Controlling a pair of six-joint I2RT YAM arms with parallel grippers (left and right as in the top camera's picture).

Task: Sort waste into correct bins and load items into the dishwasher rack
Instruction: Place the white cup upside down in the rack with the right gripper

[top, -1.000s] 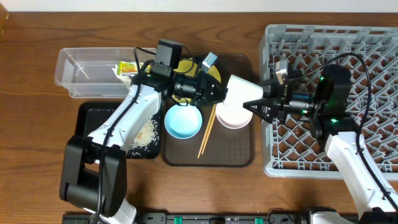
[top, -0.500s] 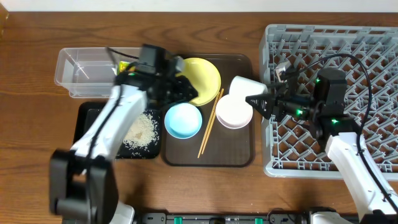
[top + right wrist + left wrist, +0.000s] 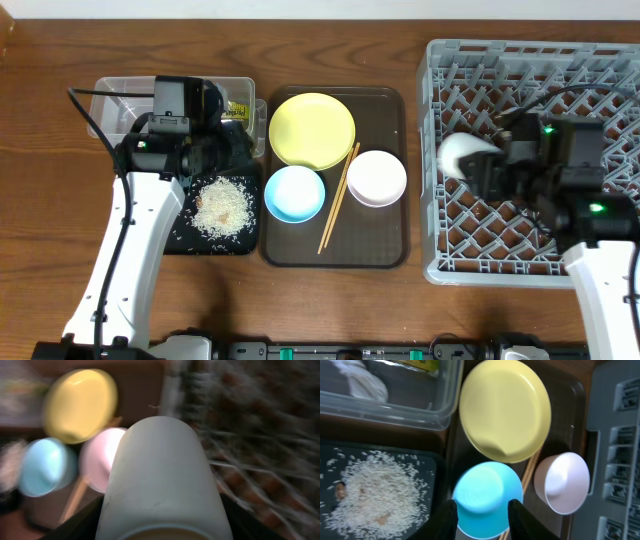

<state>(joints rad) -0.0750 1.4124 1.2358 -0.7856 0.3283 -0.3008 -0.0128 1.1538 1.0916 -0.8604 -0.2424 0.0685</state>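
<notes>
The right claw (image 3: 159,521) is clenched on the small white cup (image 3: 462,152), which juts out ahead of it over the left part of the dishwasher rack (image 3: 600,70). Well left of the rack, the left claw (image 3: 482,521) hangs released, jaws spread near the black tray of rice.

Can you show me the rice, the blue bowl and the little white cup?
rice heap (image 3: 222,205): overhead view, middle of the pile.
blue bowl (image 3: 295,194): overhead view, its centre.
white cup (image 3: 162,475): right wrist view, its side wall.
</notes>
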